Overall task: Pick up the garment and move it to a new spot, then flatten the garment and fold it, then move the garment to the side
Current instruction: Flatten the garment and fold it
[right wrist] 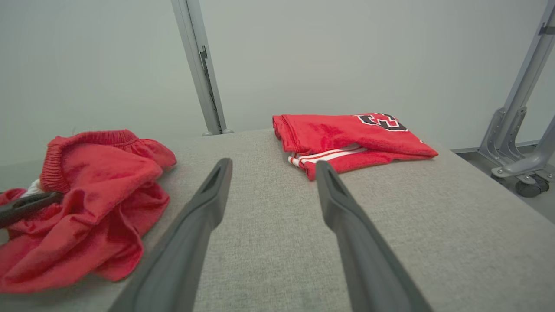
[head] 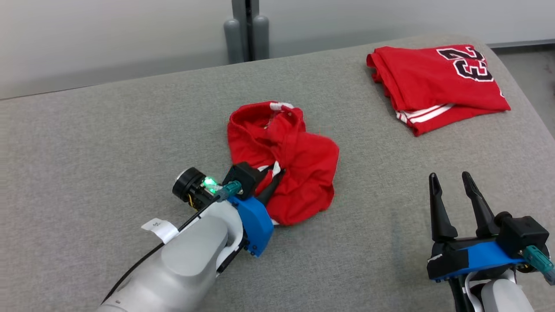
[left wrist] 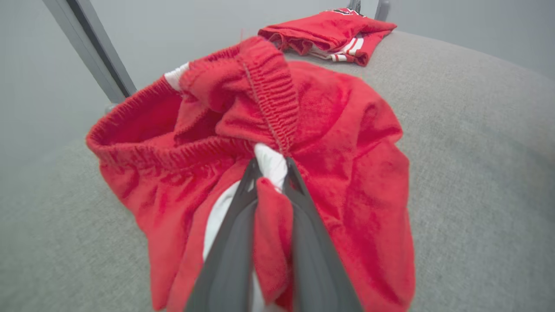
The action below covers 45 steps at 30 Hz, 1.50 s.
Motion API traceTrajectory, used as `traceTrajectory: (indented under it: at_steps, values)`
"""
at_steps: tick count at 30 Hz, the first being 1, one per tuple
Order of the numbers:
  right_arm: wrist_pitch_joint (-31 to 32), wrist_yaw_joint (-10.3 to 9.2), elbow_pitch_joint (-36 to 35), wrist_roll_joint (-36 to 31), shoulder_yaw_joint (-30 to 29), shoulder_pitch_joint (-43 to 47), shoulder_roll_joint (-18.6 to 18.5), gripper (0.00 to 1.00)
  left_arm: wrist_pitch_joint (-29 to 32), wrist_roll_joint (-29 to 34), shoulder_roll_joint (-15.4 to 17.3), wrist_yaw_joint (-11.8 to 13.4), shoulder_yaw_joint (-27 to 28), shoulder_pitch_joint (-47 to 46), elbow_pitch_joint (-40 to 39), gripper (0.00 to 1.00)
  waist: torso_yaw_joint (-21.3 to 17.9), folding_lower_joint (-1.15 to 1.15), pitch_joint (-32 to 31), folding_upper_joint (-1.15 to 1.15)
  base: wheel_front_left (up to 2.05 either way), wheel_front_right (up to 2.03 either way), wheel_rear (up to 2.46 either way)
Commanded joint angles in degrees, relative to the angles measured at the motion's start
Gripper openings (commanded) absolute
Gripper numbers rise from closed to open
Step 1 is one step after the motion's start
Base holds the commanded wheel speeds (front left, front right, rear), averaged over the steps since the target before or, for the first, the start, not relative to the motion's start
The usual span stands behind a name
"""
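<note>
The garment is a crumpled red piece with an elastic waistband and white trim, lying in a heap at the middle of the grey surface. My left gripper reaches in from the lower left and is shut on a fold of it. In the left wrist view the two fingers pinch red and white cloth of the garment at the left gripper's tips. My right gripper stands open at the lower right, apart from the garment, with nothing between the right gripper's fingers.
A folded red jersey with a black-and-white number lies at the far right corner of the grey padded surface. Grey metal posts rise behind the far edge. A frame on castors stands off the right side.
</note>
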Motion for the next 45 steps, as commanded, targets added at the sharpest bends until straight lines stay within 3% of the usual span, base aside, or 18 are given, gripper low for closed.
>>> traceTrajectory:
  at_steps: [1,8,20,25,30,31,32,45]
  values:
    - [-0.3,0.01,-0.1,-0.2,-0.1,0.2,0.0,1.0,-0.8,-0.4,0.0,-0.1,0.9,-1.4,-0.7,0.0,0.8,0.0,-0.1,0.0,0.0,0.0,0.0]
    - [-0.3,0.01,0.3,-0.9,-0.4,1.1,-0.1,1.0,-1.7,-0.6,2.1,2.0,9.2,0.8,-9.3,0.0,6.4,0.0,-2.2,0.0,0.0,0.0,0.0]
    - [0.4,0.01,0.5,-1.8,-0.9,2.4,-0.1,1.0,-1.7,1.1,8.1,6.4,27.2,20.1,-25.8,0.0,12.9,0.0,-4.8,0.0,0.0,0.0,0.0]
    - [0.7,0.01,0.5,-1.9,-0.8,2.5,-0.1,1.0,-1.7,2.2,8.6,6.4,31.7,28.5,-27.3,0.0,13.6,0.0,-5.4,0.0,0.0,0.0,0.0]
    - [1.1,0.01,0.8,-2.0,-0.7,3.0,-0.1,1.0,-1.7,3.9,7.3,5.5,32.8,32.7,-26.3,0.0,13.8,0.0,-6.3,0.0,0.0,0.0,0.0]
    - [1.1,0.01,0.8,-2.0,-0.6,3.1,-0.1,1.0,-1.7,4.4,7.0,5.6,33.1,32.9,-26.3,0.42,13.8,0.0,-6.4,0.0,0.0,0.0,0.0]
    - [1.2,0.01,0.9,-2.0,-0.6,3.2,-0.1,1.0,-1.7,5.2,6.8,5.8,33.4,33.0,-26.5,1.0,13.8,0.0,-6.7,0.0,0.0,0.0,0.0]
    - [0.8,0.01,1.2,-1.3,-0.1,4.6,-0.1,1.0,-1.7,16.3,5.7,7.1,46.8,36.3,-39.4,1.0,14.0,0.0,-9.2,0.0,0.0,0.0,0.0]
